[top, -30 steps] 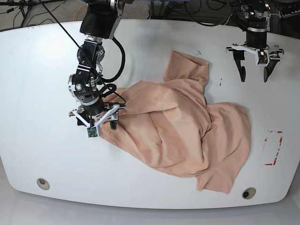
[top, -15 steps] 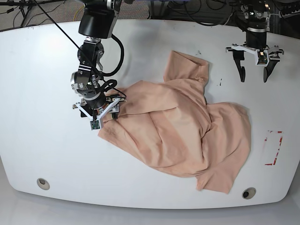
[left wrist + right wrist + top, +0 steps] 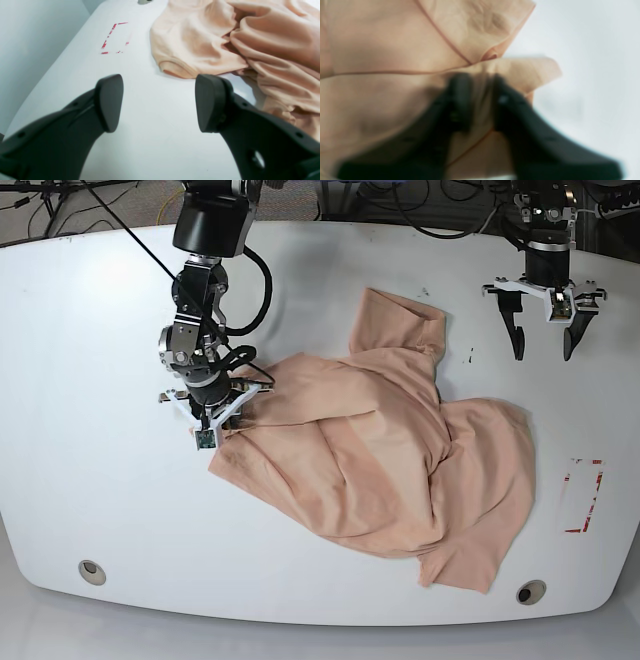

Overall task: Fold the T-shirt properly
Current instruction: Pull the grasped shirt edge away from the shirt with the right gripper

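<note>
The peach T-shirt [image 3: 380, 460] lies crumpled across the middle of the white table [image 3: 90, 480], one sleeve toward the back and the hem toward the front right. My right gripper [image 3: 232, 410] sits at the shirt's left edge. In the blurred right wrist view its black fingers [image 3: 460, 100] stand close together with a ridge of T-shirt [image 3: 395, 50] fabric pinched between them at the right gripper [image 3: 480, 85]. My left gripper [image 3: 541, 345] hangs above bare table at the back right. It is open [image 3: 158, 102], with nothing between its fingers, and the T-shirt [image 3: 200, 42] lies just beyond.
Red tape marks [image 3: 583, 495] sit near the table's right edge, also in the left wrist view as red tape marks [image 3: 113, 37]. Two round holes [image 3: 92, 571] [image 3: 531, 592] lie near the front edge. Cables run behind the table's back edge.
My right gripper has shifted a little toward the back along the shirt's left edge and its fingers have closed on the fabric. The left arm has not moved.
</note>
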